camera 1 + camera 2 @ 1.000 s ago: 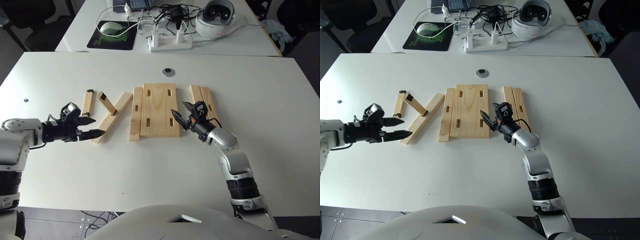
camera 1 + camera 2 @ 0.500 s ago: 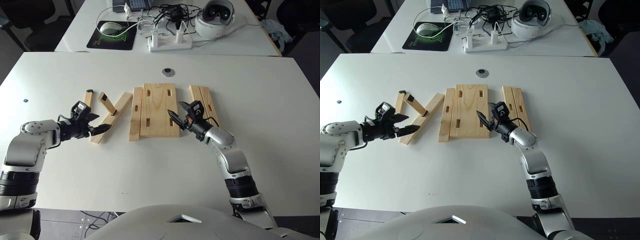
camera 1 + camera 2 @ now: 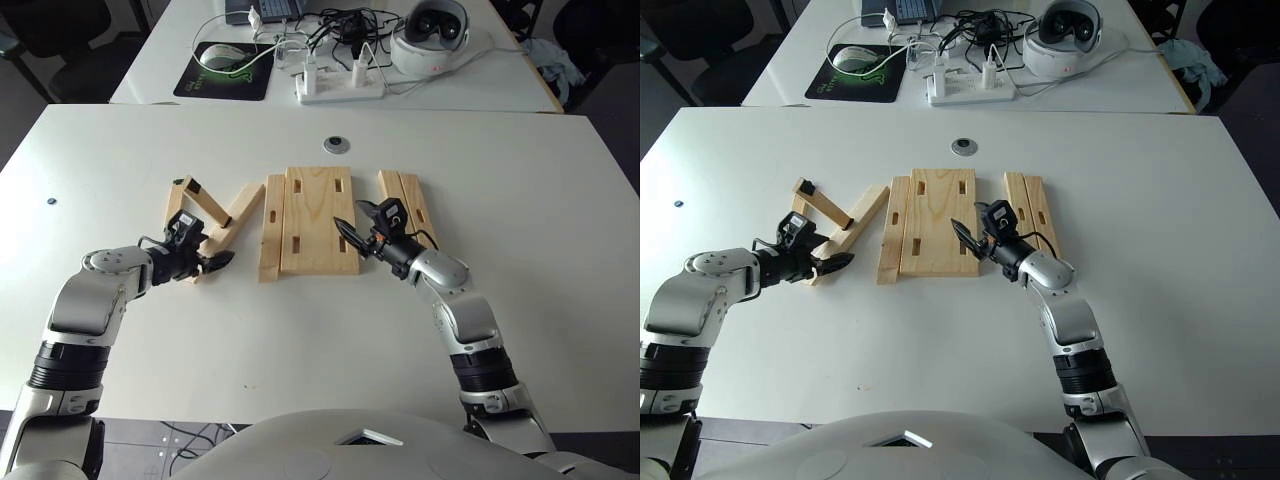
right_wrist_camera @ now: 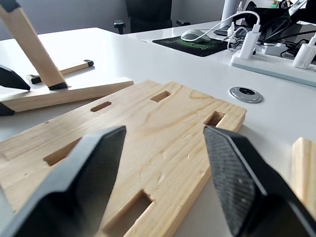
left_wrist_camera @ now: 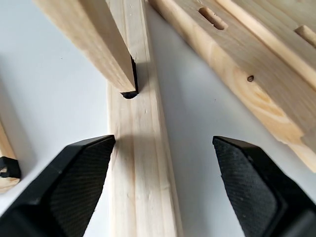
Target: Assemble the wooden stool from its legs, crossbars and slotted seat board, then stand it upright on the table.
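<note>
left gripper: fingers open, straddling the near end of the long bar, one finger at the bar's edge, the other apart from it. right gripper: fingers open, holding nothing, poised over the near right corner of the seat board. long bar: flat on the table, running diagonally away from the left gripper toward the board. short bar: black-tipped, tilted, its lower end fitted into the long bar's middle. a second short piece: just left of these; how it lies, cannot tell. seat board: flat at mid-table, slots facing up. slotted bar: flat, touching the board's left edge. two bars: side by side, just right of the board, beyond the right gripper. the stool is barely begun, all other parts lying loose. farther: grommet in the tabletop; on the rear table, mouse pad, power strip with cables, and headset.
</note>
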Tool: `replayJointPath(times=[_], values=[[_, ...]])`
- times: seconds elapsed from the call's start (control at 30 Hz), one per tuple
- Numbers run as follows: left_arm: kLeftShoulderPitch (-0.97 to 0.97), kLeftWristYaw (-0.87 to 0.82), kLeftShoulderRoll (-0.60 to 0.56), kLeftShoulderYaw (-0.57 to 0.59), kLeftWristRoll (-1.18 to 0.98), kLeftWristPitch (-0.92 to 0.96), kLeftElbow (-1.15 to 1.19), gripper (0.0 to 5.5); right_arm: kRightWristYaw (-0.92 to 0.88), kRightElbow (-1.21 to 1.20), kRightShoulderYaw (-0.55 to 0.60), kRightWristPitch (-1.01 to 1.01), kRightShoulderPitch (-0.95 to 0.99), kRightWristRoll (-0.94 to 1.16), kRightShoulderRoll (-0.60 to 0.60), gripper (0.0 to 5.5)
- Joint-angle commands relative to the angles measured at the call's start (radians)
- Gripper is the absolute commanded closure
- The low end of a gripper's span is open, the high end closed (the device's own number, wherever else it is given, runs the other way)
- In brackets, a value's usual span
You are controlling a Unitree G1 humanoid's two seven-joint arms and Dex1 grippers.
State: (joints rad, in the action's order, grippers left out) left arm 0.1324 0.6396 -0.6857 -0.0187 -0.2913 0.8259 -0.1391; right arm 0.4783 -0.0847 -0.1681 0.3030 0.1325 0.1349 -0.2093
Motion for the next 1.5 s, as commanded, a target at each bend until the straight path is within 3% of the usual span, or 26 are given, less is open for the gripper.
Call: replayJointPath(times=[0.03, 0.47, 0.67, 1.1, 1.4, 1.5], values=[[0.015, 0.003, -0.003, 0.026, -0.023, 0.040, -0.037, 1.82, 0.006, 0.000, -0.003, 0.004, 0.003, 0.002, -0.005, 2.58], [0.000, -0.007, -0.057, -0.062, 0.075, 0.024, 0.009, 1.82, -0.004, -0.005, 0.001, 0.003, 0.015, 0.003, 0.005, 2.58], [-0.019, -0.021, -0.022, -0.072, 0.101, -0.004, 0.061, 1.82, 0.005, 0.002, -0.001, 0.005, 0.028, 0.004, 0.002, 2.58], [0.017, 0.036, -0.001, -0.048, 0.093, -0.129, 0.148, 3.39, 0.007, 0.028, 0.002, -0.009, 0.045, 0.001, 0.001, 2.58], [0.099, 0.080, -0.012, 0.120, 0.030, -0.309, 0.296, 3.39, -0.022, 0.057, 0.057, -0.005, 0.072, 0.030, 0.020, 2.58], [0.169, 0.156, -0.016, 0.212, -0.056, -0.373, 0.322, 3.40, -0.021, 0.091, 0.166, -0.013, 0.111, 0.145, 0.063, 2.58]])
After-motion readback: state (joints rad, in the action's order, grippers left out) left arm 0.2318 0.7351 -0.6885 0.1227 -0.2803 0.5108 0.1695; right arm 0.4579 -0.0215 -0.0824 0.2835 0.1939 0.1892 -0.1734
